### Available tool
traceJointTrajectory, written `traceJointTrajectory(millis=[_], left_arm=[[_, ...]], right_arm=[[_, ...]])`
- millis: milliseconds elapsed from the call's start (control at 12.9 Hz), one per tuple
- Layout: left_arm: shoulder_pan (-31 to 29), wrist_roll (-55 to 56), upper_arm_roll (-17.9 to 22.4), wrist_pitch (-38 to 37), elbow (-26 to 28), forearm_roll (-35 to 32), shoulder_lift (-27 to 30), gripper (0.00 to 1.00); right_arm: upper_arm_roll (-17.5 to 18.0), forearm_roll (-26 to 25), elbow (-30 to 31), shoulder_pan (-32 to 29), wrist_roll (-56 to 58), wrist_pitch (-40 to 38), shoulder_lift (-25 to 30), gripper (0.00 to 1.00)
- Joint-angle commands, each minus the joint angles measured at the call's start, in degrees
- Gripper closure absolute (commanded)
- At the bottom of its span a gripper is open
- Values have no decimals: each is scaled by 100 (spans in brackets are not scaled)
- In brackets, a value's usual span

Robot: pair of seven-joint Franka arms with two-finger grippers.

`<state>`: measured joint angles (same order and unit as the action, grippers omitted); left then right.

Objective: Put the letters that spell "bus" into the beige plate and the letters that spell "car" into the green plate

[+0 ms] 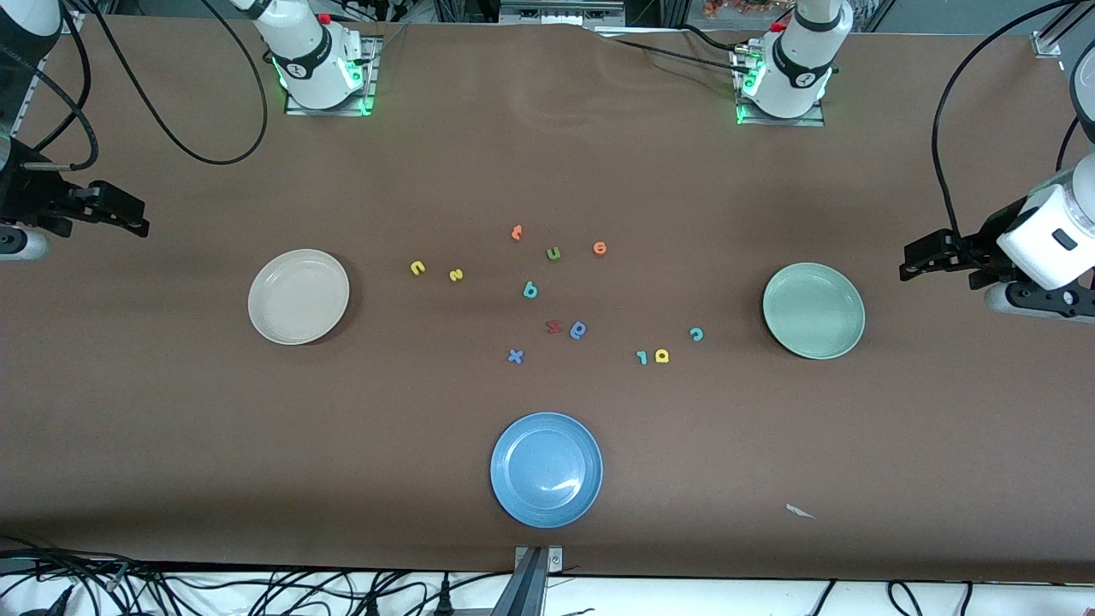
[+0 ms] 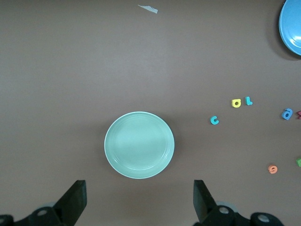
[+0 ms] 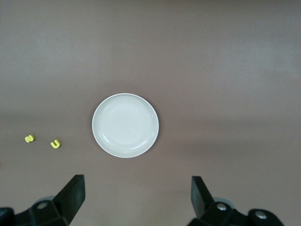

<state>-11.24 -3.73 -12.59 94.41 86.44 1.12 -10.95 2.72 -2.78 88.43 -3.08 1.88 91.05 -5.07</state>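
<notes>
Two arms waited at the table's ends. The right gripper hung with its fingers spread wide and nothing between them, at the right arm's end of the table. Nearby sat the round, shallow cream-beige plate with a raised rim, empty. Toward the middle lay the small yellow foam "u" and the yellow "s" side by side, then the teal "b", all flat on the brown matte table covering. Nearer the front camera than these, the thin teal "r" touched or nearly touched the yellow "a"; the teal "c" lay between them and the smooth sage-green plate, also empty. The left gripper hung likewise open and empty at the left arm's end.
</notes>
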Motion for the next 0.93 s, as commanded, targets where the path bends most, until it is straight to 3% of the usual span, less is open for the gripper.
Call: traceJointTrajectory(millis=[0,155,855], left_arm=[[34,-110,-7,-134,-144,-148,-29,0],[8,-102,-7,-134,-145,-104,-30,0],[-19,-102,-7,-125,-145,-60,-30,0]], right_arm=[[-25,127,-45,-88,-21,-105,49,0],[-218,444,-89,-114,14,-114,50,0],[-184,419,-89,-53,41,-132,32,0]])
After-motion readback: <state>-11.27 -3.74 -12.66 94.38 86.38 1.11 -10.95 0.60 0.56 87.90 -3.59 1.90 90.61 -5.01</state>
